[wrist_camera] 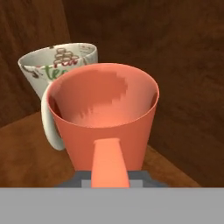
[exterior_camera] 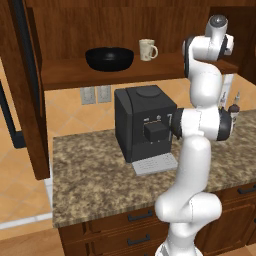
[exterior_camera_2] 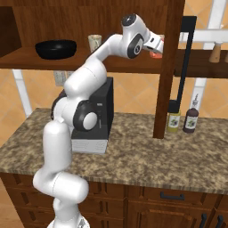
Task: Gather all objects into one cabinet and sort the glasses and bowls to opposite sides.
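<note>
- Tool [wrist_camera: 109,179]: closed narrow on the coral-orange mug [wrist_camera: 105,118], gripping it at its handle, seen in the hand view.
- Coral-orange mug: inside the cabinet [exterior_camera_2: 169,67], above the cabinet floor near the back corner; whether it touches the floor cannot be told.
- Cream printed mug [wrist_camera: 57,65]: just behind the coral-orange one, partly hidden by it.
- Second cream mug [exterior_camera: 147,49]: upright on the cabinet floor, just right of the black bowl [exterior_camera: 109,58], apart from it.
- Coffee machine [exterior_camera: 145,122]: on the surface [exterior_camera: 90,185], beneath the cabinet.
- Two sauce bottles [exterior_camera_2: 190,119]: on the surface, right of the open door.
</note>
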Available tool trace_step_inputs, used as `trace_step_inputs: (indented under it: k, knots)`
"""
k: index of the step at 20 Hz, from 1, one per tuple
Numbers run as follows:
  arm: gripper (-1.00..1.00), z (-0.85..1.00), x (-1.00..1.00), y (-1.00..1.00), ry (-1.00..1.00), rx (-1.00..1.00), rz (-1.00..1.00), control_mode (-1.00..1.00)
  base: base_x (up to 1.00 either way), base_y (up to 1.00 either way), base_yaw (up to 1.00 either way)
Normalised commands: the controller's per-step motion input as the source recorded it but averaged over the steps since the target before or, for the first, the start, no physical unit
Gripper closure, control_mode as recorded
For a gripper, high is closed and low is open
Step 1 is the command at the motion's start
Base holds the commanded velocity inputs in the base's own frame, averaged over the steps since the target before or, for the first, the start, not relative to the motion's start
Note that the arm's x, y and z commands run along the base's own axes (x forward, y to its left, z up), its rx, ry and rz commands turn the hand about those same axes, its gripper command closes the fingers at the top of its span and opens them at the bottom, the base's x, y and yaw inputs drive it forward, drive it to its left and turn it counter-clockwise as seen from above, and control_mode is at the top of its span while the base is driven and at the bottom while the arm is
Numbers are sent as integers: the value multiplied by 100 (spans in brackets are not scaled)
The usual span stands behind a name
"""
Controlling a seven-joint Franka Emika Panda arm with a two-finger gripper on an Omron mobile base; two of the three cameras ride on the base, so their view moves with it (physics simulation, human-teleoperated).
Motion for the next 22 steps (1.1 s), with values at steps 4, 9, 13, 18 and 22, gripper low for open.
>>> trace_step_inputs:
  k: [4, 9, 13, 18, 22]
  knots:
    - [-100, -6, 0, 0, 0, -1, 0, -100, 0, 0, 0]
    - [-100, -13, -10, 0, -2, -2, 0, -100, 0, 0, 0]
    - [-100, -18, -46, 16, -2, -6, 0, -100, 0, 0, 0]
    - [-100, -10, -61, 48, -1, -8, 0, -100, 0, 0, 0]
    - [-100, -1, -53, 58, 0, -4, 5, -100, 0, 0, 0]
